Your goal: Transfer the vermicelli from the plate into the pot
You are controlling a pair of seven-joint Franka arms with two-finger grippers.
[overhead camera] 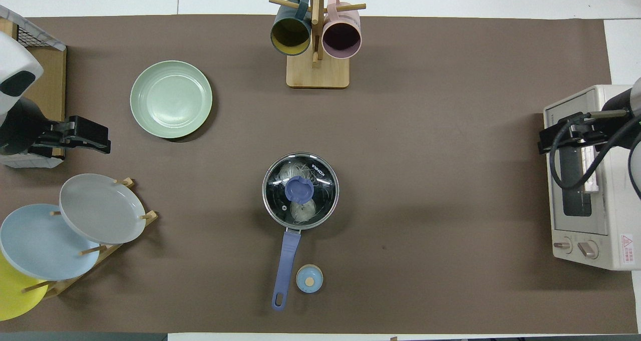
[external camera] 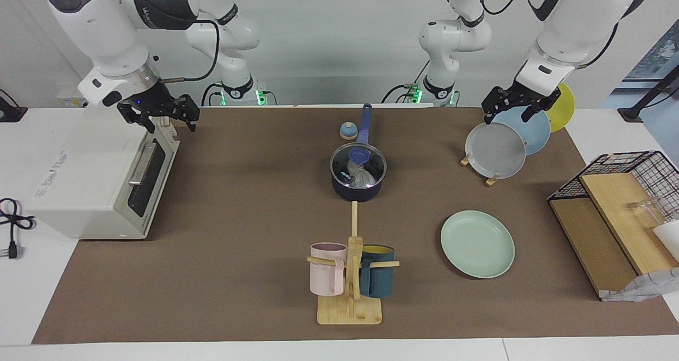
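Observation:
The dark navy pot point(external camera: 356, 187) point(overhead camera: 300, 191) stands mid-table with its long blue handle point(overhead camera: 286, 266) pointing toward the robots. A glass lid with a blue knob point(external camera: 358, 155) covers it. Two whitish vermicelli nests point(external camera: 362, 176) point(overhead camera: 303, 210) lie inside, seen through the lid. The mint-green plate point(external camera: 477, 243) point(overhead camera: 171, 99) lies bare, farther from the robots, toward the left arm's end. My left gripper point(external camera: 508, 114) point(overhead camera: 102, 141) hangs open and empty over the plate rack. My right gripper point(external camera: 167, 121) point(overhead camera: 543, 140) hangs open and empty over the toaster oven.
A white toaster oven point(external camera: 101, 186) stands at the right arm's end. A rack holds grey point(external camera: 496, 150), light blue and yellow plates. A mug tree point(external camera: 351, 276) carries pink and teal mugs. A wire basket with boards point(external camera: 615, 212) and a small blue round object point(external camera: 348, 131) stand by.

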